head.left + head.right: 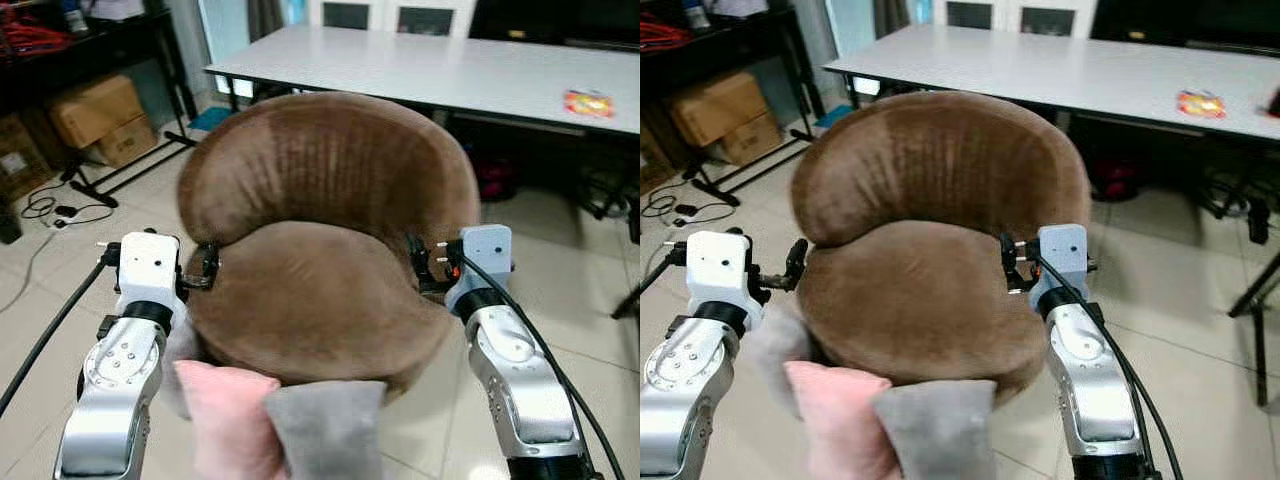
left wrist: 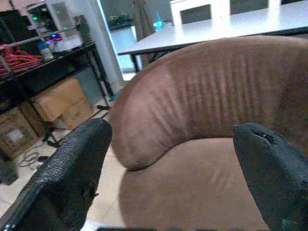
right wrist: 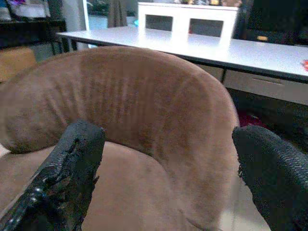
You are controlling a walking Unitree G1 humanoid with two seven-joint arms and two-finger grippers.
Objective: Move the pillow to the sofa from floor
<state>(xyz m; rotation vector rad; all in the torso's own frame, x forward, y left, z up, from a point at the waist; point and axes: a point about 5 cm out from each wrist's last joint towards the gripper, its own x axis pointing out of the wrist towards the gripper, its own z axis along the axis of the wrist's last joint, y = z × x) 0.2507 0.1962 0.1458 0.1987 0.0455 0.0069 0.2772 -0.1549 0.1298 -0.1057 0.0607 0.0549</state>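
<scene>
Pillow (image 1: 280, 425) partly cut off before sofa (image 1: 325, 230)

Brown velvety plush sofa (image 1: 330, 220), soft pink and grey cloth pillow (image 1: 275, 425), glossy tiled floor (image 1: 590, 330), smooth matt table (image 1: 450, 65), cardboard boxes (image 1: 100, 120)

Both arms were silver, jointed, with visible screws and white and pale blue wrist blocks. Black cables trailed behind each block. The left gripper (image 2: 168, 163) and right gripper (image 3: 168, 168) carried textured black fingers (image 2: 72, 178).
</scene>
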